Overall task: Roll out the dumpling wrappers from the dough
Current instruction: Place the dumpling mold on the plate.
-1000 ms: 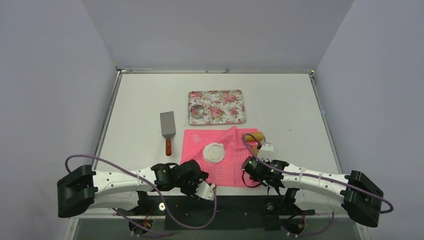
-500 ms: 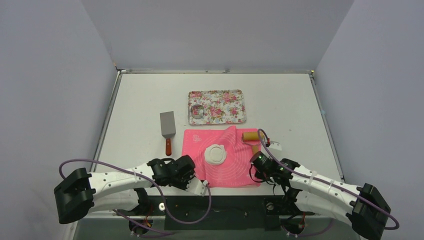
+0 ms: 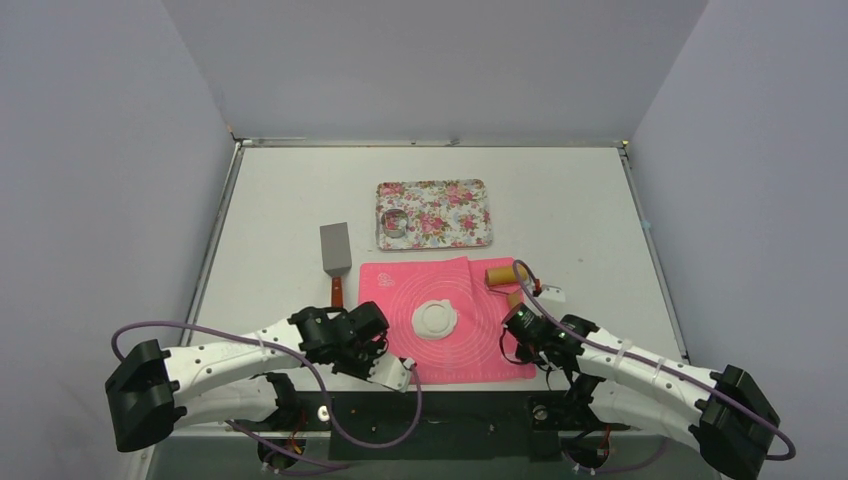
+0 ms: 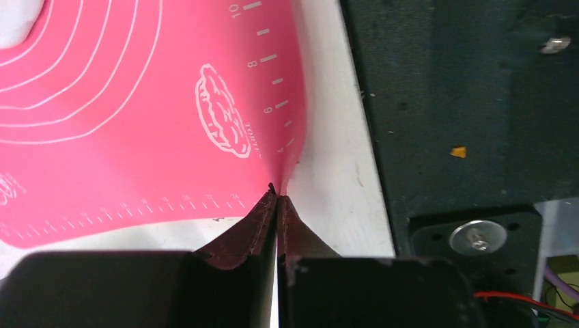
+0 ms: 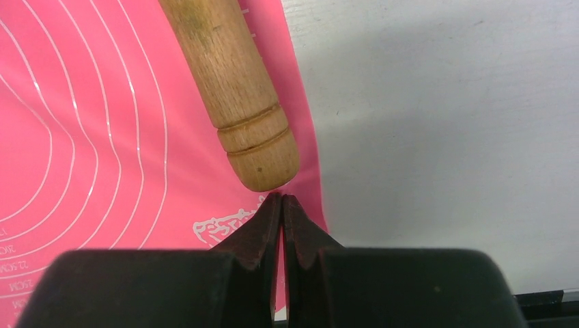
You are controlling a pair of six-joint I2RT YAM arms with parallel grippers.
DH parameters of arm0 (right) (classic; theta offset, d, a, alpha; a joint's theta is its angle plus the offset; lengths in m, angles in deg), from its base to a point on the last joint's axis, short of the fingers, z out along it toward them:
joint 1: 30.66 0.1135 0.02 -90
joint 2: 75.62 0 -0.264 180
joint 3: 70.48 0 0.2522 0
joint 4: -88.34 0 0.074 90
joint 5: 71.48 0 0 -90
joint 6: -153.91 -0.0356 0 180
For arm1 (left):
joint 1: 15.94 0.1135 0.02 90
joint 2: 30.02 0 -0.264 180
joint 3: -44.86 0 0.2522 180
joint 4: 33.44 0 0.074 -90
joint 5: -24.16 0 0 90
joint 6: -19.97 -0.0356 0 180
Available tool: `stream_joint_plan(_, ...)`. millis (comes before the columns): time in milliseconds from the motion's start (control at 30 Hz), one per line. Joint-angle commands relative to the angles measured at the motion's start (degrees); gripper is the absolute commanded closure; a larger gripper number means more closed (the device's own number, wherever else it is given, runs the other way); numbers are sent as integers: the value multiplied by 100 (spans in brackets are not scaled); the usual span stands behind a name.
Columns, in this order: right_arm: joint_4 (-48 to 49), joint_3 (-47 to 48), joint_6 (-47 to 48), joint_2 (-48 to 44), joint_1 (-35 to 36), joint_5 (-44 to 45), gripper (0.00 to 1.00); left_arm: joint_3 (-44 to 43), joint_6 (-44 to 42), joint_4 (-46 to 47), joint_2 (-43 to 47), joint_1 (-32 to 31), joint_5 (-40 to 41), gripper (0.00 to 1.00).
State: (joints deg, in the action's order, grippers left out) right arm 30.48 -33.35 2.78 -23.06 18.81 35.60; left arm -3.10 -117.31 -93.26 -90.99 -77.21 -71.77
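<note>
The dough (image 3: 435,320) is a flattened, roundish white patch in the middle of the pink silicone mat (image 3: 470,350); a bit of the dough (image 4: 15,19) shows in the left wrist view. No dumpling wrappers are in view. My left gripper (image 3: 400,373) is shut on the mat's near-left corner, and the pink mat (image 4: 136,102) rises into the closed gripper (image 4: 278,193). My right gripper (image 3: 548,295) is shut at the mat's right edge (image 5: 300,137). The tips of the right gripper (image 5: 281,198) sit just short of the wooden rolling pin (image 5: 232,82), which lies on the mat.
A floral tray (image 3: 445,214) holding a metal ring cutter (image 3: 395,222) stands behind the mat. A metal spatula (image 3: 337,250) with a red handle lies to the mat's left. The rolling pin (image 3: 500,272) rests at the mat's far right corner. The black base plate (image 4: 464,102) runs along the near table edge.
The mat's raised far-right fold has flattened, and the mat with the dough has slid toward the near edge. Both grippers have gone from open to shut. The left arm drew back a little.
</note>
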Motion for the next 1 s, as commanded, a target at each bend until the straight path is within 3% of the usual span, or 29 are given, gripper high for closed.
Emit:
stream_joint_plan(0, -654, 198, 123, 66, -31, 59, 100, -383, -97, -779, 130, 37, -585, 100)
stream_joint_plan(100, -800, 268, 90, -13, -23, 119, 98, -561, -95, -1015, 185, 55, -762, 100)
stream_joint_plan(167, -810, 308, 126, -38, -27, 122, 84, -650, -30, -960, 223, 87, -792, 100)
stream_joint_plan(233, -807, 419, 170, -59, -20, 122, 70, -722, 220, -743, 241, 128, -671, 92)
stream_joint_plan(300, -806, 566, 192, -103, -18, 109, 63, -821, 383, -568, 243, 176, -423, 81)
stream_joint_plan(333, -813, 613, 203, -168, -15, 101, 61, -872, 424, -543, 252, 190, -256, 69)
stream_joint_plan(400, -856, 791, 236, -287, 8, 115, 56, -1091, 512, -596, 278, 269, -169, 61)
stream_joint_plan(533, -867, 1299, 345, -614, 133, 121, 45, -1957, 846, -912, 432, 787, -575, 58)
stream_joint_plan(567, -838, 1520, 452, -700, 190, 122, 35, -2269, 970, -933, 465, 896, -624, 57)
stream_joint_plan(633, -731, 1857, 704, -721, 281, 129, 32, -2613, 1110, -793, 529, 1220, -505, 57)
stream_joint_plan(767, -345, 2447, 1295, -477, 365, 141, 30, -3144, 938, -784, 204, 2204, 104, 54)
stream_joint_plan(833, -78, 2610, 1556, -375, 357, 220, 29, -3821, 977, -1275, -379, 3276, -484, 53)
stream_joint_plan(867, 121, 2665, 1641, -350, 342, 251, 29, -4352, 1077, -1575, -828, 4189, -1174, 53)
stream_joint_plan(967, 495, 2715, 2041, -200, 193, 101, 28, -4975, 1268, -2025, -1403, 5605, -2663, 51)
